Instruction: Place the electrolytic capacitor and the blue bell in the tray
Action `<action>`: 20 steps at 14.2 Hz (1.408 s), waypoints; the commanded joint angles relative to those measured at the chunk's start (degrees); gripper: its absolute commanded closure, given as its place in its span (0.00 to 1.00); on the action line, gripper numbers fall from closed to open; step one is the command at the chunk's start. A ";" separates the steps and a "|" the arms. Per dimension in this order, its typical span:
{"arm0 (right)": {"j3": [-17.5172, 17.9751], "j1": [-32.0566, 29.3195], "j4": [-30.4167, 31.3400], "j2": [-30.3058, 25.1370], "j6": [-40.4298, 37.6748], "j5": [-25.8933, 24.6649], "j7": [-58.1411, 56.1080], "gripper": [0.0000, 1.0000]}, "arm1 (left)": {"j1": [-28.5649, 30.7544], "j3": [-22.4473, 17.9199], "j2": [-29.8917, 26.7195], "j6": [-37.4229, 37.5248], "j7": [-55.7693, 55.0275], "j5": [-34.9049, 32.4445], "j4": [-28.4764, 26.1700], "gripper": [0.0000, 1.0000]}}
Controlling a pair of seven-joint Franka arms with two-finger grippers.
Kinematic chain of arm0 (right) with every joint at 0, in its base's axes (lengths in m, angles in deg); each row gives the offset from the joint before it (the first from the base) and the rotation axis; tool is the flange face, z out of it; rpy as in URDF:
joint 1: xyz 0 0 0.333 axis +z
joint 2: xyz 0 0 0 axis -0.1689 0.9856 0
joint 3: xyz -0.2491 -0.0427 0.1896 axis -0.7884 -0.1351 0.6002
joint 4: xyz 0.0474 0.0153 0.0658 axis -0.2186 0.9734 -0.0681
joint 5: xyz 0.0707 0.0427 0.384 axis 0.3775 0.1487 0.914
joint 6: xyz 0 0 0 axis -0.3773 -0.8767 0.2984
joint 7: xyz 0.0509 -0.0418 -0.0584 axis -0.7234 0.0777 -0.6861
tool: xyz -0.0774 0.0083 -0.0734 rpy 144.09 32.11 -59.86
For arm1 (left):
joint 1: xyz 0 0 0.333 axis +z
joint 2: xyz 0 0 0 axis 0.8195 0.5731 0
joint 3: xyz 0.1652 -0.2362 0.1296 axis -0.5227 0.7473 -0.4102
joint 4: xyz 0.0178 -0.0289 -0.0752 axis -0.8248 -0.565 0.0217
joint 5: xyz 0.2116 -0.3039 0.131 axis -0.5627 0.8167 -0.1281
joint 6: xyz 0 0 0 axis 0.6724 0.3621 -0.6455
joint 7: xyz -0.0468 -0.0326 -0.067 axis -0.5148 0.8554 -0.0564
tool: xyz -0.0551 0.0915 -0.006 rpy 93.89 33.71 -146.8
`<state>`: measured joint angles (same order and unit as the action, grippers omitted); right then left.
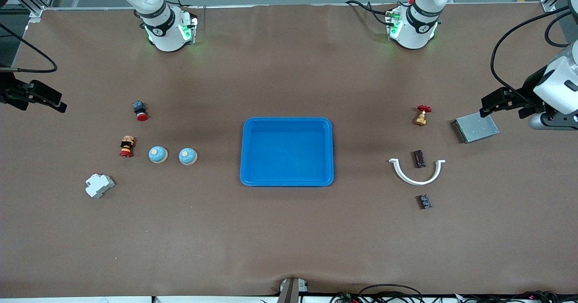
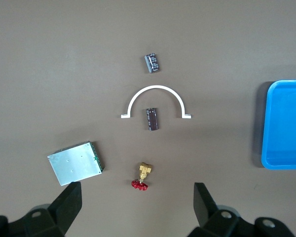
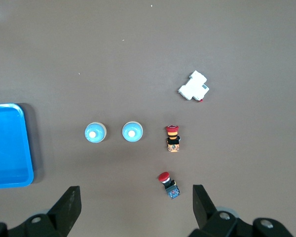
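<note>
Tray (image 1: 249,176) sits mid-worktop (image 1: 289,240), nothing in it. Two bells (image 1: 188,156) toward the right arm's end of it, two capacitors (image 1: 420,158) toward the left arm's. Left gripper (image 2: 136,201) and right gripper (image 3: 136,205) both spread wide, holding nothing.

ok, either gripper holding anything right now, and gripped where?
Nothing is held. The left gripper is open over bare table near the red-handled brass valve; the right gripper is open near the red pushbutton switch. The blue tray is empty.
</note>
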<state>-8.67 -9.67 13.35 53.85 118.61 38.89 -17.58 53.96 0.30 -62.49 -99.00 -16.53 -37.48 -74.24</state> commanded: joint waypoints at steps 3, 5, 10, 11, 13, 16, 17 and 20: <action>-0.07 -0.06 0.35 -0.20 0.28 0.39 0.04 0.00 | 0.11 0.19 0.84 1.21 -0.74 -1.17 1.46 0.00; -0.07 -0.06 0.35 -0.20 0.28 0.39 -0.04 0.00 | 0.37 0.19 0.84 1.12 -0.65 -1.00 1.55 0.00; -0.07 -0.15 1.66 -0.20 0.80 0.47 0.57 0.00 | 0.37 0.01 1.10 1.91 -0.65 -0.91 1.28 0.00; -0.07 -0.06 2.19 -0.20 1.24 0.47 1.18 0.00 | 0.55 -0.16 1.63 2.61 -0.39 -0.82 1.28 0.00; 0.01 0.29 4.64 -0.20 3.34 0.47 3.46 0.00 | 1.69 -0.16 2.07 4.81 -0.12 -0.56 1.20 0.00; 0.01 0.47 13.85 -0.64 12.64 0.47 4.61 0.00 | 1.43 -0.16 4.70 6.14 -0.82 -1.26 1.46 0.00; 0.10 0.47 16.23 -0.64 15.19 0.47 4.61 0.00 | 1.25 -0.25 5.75 5.87 -0.74 -1.70 1.72 0.00; 0.10 0.47 22.13 -0.46 22.14 0.47 6.02 0.00 | 1.86 -0.34 8.82 5.52 -0.74 -2.68 2.25 0.00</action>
<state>-8.49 -9.63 31.33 54.62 137.05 39.05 -13.46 55.59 -0.01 -56.30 -94.19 -16.53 -39.12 -74.14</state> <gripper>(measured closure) 0.000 0.000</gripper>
